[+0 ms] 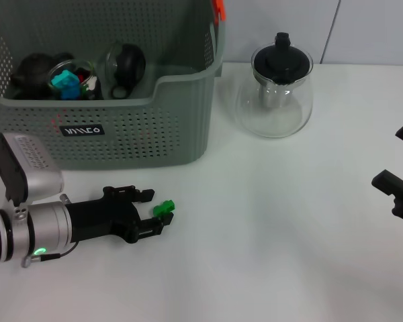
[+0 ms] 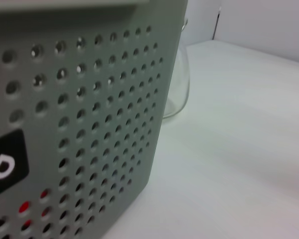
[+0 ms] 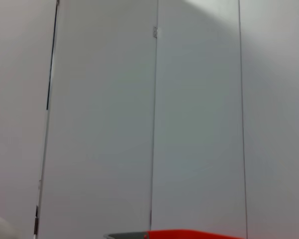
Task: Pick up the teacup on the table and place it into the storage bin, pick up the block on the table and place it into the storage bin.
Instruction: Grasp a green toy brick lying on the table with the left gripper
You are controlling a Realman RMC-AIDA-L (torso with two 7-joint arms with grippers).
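Observation:
A small green block (image 1: 165, 208) lies on the white table in front of the storage bin (image 1: 181, 127). My left gripper (image 1: 156, 210) reaches in low from the left and is open, with the block just at its fingertips, between the jaws. The grey perforated bin stands at the back left; its wall (image 2: 89, 124) fills the left half of the left wrist view. Inside it lie a glass cup with coloured pieces (image 1: 72, 79), a dark object and a glass vessel with a black part (image 1: 124, 64); I cannot tell which is the teacup. My right gripper (image 1: 397, 159) is at the right edge, open and holding nothing.
A glass teapot with a black lid (image 1: 279, 94) stands on the table right of the bin, also showing past the bin's corner as a glass teapot (image 2: 177, 94). An orange piece (image 1: 218, 8) sits at the bin's back rim. The right wrist view shows wall panels, with an orange piece at the bottom edge.

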